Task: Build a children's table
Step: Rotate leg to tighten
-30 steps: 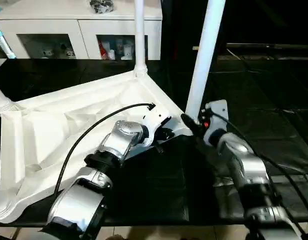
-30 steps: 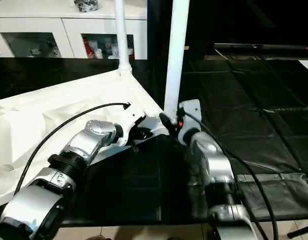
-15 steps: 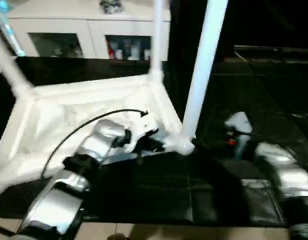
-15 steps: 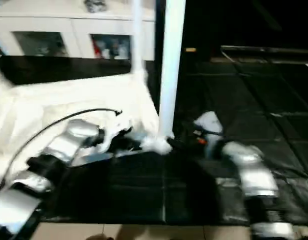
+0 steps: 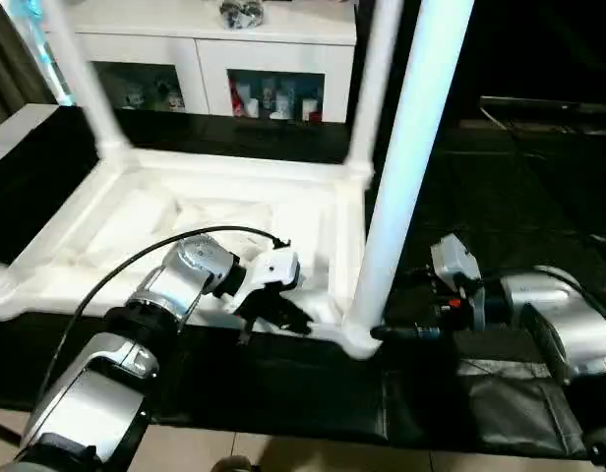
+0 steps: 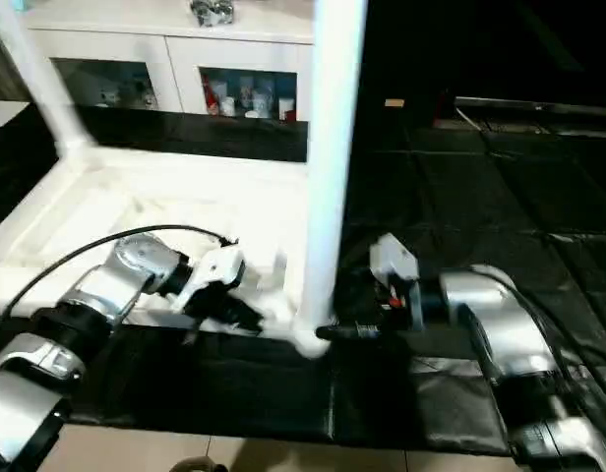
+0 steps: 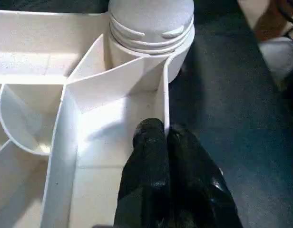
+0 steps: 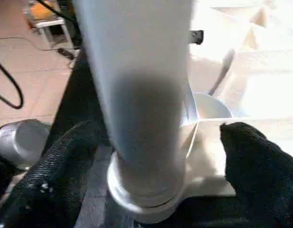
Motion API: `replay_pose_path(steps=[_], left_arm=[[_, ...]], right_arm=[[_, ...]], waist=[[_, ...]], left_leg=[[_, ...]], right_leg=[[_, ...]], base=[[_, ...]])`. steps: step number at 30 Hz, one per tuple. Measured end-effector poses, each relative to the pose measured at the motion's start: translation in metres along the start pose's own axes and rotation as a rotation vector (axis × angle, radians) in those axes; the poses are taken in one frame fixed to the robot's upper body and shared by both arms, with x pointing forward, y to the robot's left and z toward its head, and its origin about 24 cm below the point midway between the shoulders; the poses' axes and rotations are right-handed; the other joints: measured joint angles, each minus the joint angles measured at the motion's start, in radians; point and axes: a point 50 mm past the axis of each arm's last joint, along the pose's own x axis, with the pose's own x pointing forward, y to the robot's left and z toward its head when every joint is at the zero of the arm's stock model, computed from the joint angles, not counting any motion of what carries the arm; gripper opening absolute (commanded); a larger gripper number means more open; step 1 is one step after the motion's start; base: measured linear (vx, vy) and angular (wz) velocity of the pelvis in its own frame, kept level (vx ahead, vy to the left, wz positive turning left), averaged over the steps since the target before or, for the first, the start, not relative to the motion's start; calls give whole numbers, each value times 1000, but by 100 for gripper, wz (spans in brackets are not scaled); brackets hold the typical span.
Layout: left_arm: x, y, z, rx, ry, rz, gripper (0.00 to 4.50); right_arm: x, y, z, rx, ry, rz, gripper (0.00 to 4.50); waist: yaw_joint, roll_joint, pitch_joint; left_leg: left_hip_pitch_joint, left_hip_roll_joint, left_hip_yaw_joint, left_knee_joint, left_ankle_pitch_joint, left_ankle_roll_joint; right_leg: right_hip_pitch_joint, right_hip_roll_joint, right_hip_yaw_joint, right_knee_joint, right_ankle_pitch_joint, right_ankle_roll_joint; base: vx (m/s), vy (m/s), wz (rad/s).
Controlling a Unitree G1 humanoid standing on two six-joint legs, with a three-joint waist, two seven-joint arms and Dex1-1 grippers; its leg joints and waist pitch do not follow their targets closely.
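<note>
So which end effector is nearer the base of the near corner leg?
Right. The right end effector straddles the leg at its base, fingers either side. The left end effector pinches the tabletop rim beside that corner.

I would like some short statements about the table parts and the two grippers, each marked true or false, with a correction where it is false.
1. The tabletop lies with its ribbed underside up. True.
2. The left gripper pinches the tabletop's thin side wall, near a corner socket. True.
3. The right gripper is shut on a loose leg lying flat on the mat. False: its fingers stand open on either side of the near leg, which stands upright in a corner socket.
4. No leg stands in the tabletop yet. False: several legs rise from its corners.
5. A white cabinet with glass doors stands behind the tabletop. True.
</note>
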Motion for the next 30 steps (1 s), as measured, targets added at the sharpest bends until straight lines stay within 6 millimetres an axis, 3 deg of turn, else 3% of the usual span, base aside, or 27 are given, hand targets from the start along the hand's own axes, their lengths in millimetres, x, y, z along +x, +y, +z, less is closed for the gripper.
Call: replay_pose_path(steps=[10,22,26,30], left_arm=[[2,-1,4,25,8,-28,0],[2,-1,4,23,7,-27,0],[0,1,3,-14,1,17,0],[-1,11,3,-66,9,167,0]], right_arm=[[6,3,-10,102,14,84,312],[8,3,-10,126,5,117,220],[10,3,-13,143,-44,43,207],[14,-6,-14,161,-96,-164,203]], waist=[[10,0,0],[9,0,0],[6,0,0],[-16,0,0]], left_leg=[[-1,0,0,1,0,0],[0,0,0,1,0,0],[2,0,0,1,0,0],[3,0,0,1,1,-1]], right_leg=[[1,0,1,0,-1,2],[1,0,1,1,-1,2],[1,0,1,5,-5,8],[1,0,2,7,-5,9]], base=[[0,0,0],[0,0,0],[0,0,0],[0,0,0]])
